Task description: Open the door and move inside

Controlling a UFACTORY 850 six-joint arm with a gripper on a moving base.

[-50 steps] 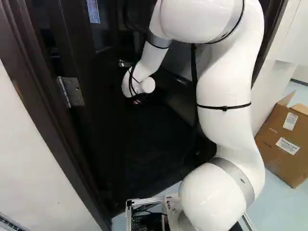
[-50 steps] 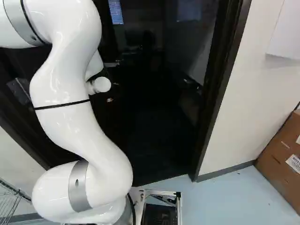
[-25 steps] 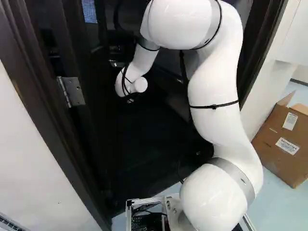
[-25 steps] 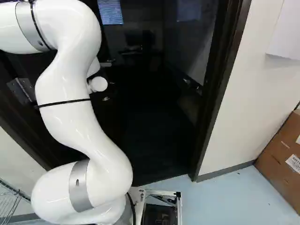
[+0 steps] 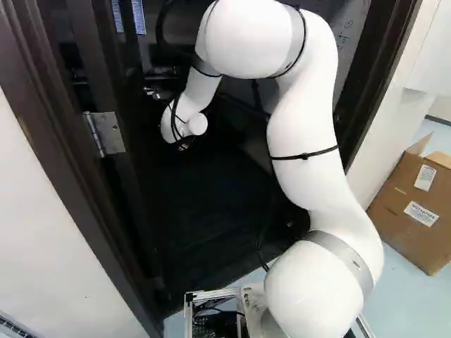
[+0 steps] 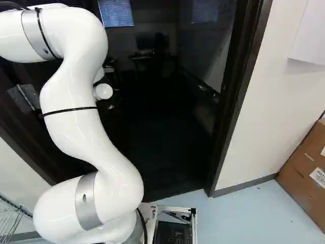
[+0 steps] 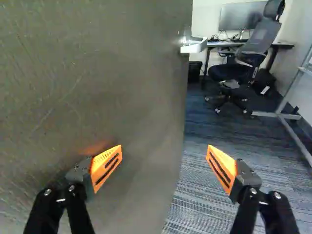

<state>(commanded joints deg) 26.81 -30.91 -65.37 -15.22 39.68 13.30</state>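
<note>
Door (image 7: 112, 83) open, pointing inward — long axis seemingly upright.

A white robot arm (image 6: 76, 132) curves upward at the left of the right base view, before a dark-framed doorway (image 6: 238, 101). Striped window blinds (image 6: 116, 14) glow in the dim room beyond, while a cardboard box (image 6: 304, 170) sits on the pale blue floor (image 6: 244, 216) at far right.

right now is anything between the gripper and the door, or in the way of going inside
Nothing visible stands between the open gripper and the door. Past the door's edge the near carpet shows bare; farther in, an office chair and a metal stand could get in the way.
</note>
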